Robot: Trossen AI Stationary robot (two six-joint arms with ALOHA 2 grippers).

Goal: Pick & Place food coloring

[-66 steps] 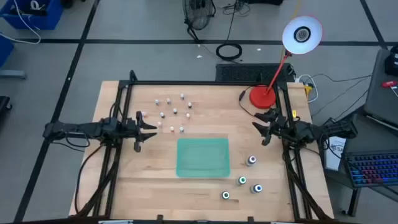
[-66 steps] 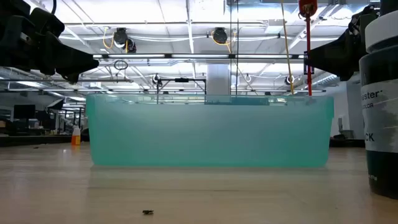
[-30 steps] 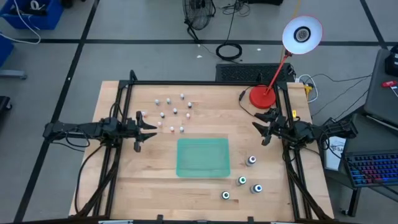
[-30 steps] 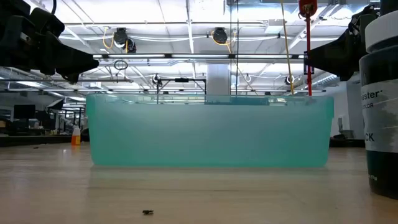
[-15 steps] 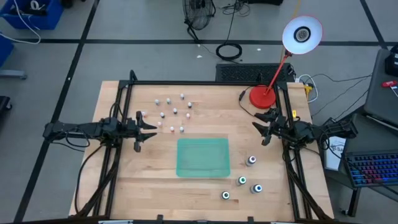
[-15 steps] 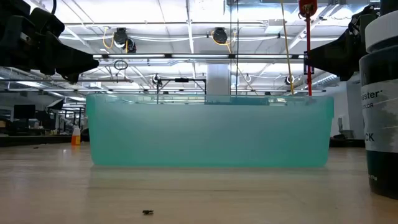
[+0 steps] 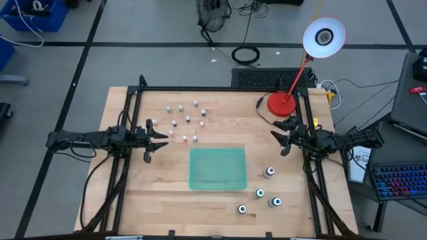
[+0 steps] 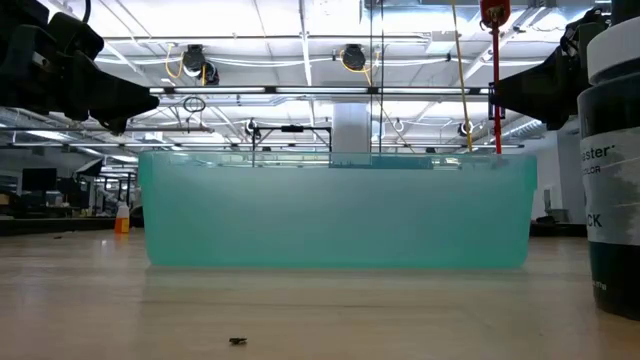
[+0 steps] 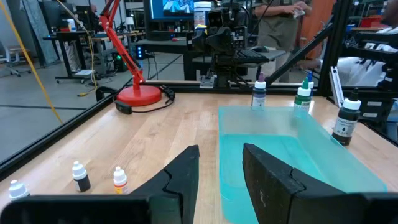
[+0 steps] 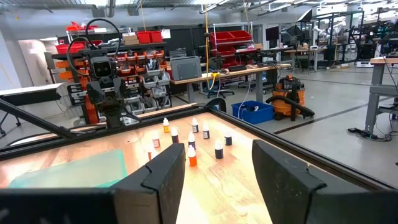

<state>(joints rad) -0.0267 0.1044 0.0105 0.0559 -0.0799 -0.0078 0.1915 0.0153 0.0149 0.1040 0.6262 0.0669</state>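
High view: my left gripper [image 7: 162, 138] and right gripper [image 7: 277, 136] hang parted and empty, tray [image 7: 217, 168] bare, every food coloring bottle [image 7: 269, 173] unmoved.

Hidden and cut-off parts

In the low view the green tray [image 8: 338, 210] hides the bench behind it, and a dark bottle [image 8: 612, 150] is cut by the picture's right edge, its label only partly readable. From above, the small whitish bottles [image 7: 181, 122] are too tiny to tell colours.
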